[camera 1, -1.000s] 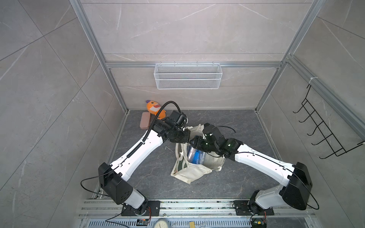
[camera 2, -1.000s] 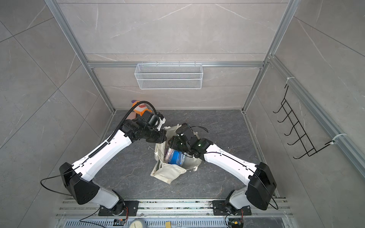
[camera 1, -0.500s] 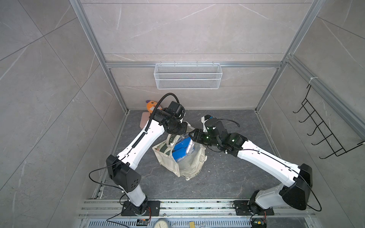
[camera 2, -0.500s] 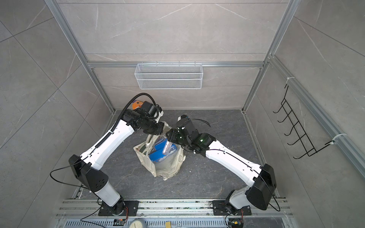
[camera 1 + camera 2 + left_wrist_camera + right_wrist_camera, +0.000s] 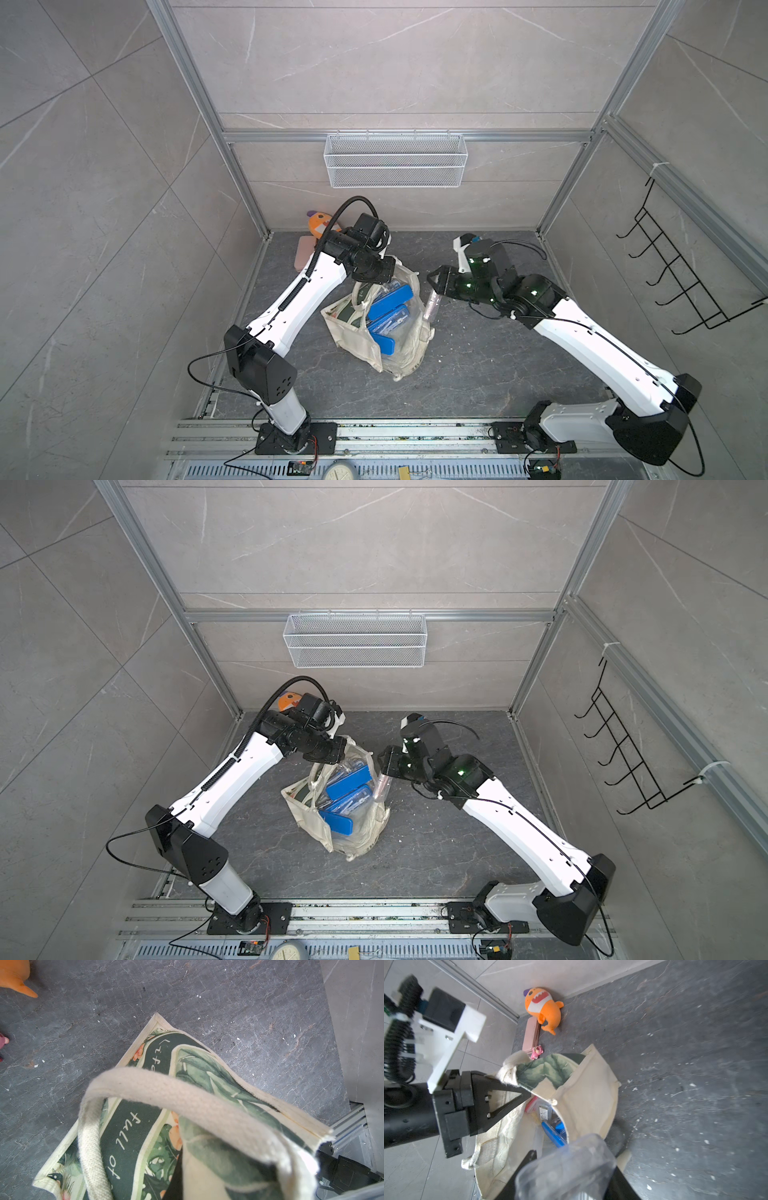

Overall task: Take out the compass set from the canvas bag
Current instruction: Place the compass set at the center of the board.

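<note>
- change: my right gripper [image 5: 435, 287] has drawn back from the canvas bag [image 5: 361, 340], clamped on a clear plastic case [image 5: 566, 1167] now just beside the rim.
- my left gripper [image 5: 527, 1093], closed, still pinches the bag's rim, holding it open on the floor.
- blue cases [image 5: 390, 297] remain inside; i cannot tell which item is the compass set.

Soft, even light is filling both top views, edges bowing. The clear plastic case [image 5: 566, 1167] is blurring; glare is bleaching the rim of the canvas bag [image 5: 207, 1068].
</note>
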Robot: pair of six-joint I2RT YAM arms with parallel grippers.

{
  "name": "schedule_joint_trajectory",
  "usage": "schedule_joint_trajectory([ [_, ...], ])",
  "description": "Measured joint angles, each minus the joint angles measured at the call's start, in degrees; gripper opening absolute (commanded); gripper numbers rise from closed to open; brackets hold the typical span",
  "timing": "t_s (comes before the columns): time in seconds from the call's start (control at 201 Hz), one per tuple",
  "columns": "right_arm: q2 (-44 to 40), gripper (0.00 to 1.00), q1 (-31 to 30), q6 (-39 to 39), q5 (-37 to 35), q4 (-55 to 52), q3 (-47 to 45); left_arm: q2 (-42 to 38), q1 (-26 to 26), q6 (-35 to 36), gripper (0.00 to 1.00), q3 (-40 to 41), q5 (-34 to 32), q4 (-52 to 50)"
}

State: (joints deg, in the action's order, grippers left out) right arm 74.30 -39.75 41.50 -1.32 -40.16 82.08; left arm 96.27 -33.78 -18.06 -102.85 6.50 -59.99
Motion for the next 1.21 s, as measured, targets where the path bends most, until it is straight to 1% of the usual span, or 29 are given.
schedule_joint_trajectory([
  [0.165,-1.38,0.19,5.27,-3.58,-0.44,-5.44,0.5,-0.02,0.07,-0.13,0.0,0.63,0.11,0.46],
  [0.299,0.66,0.19,9.64,-6.25,-0.63,-9.25,0.33,-0.09,0.09,-0.5,0.0,2.05,0.13,1.7],
  [0.439,4.15,0.19,14.4,-8.85,-0.66,-10.95,-0.52,-0.87,0.09,-0.7,0.0,3.17,0.17,2.38],
  [0.593,11.26,0.18,19.43,-11.78,-1.07,-11.96,-1.97,-1.44,0.09,-0.98,0.0,3.96,0.76,2.84],
  [0.872,26.01,0.18,27.71,-15.1,-2.4,-11.47,-1.79,-1.97,0.09,-1.49,0.0,5.49,2.29,4.17],
  [1.057,37.68,0.16,31.39,-17.16,-4.5,-11.74,3.37,-3.5,0.09,-2.32,0.0,8.0,3.15,6.12],
  [1.206,43.15,0.16,32.41,-18.4,-5.79,-12.24,7.21,-3.69,0.09,-2.75,0.0,8.24,3.21,6.36],
])
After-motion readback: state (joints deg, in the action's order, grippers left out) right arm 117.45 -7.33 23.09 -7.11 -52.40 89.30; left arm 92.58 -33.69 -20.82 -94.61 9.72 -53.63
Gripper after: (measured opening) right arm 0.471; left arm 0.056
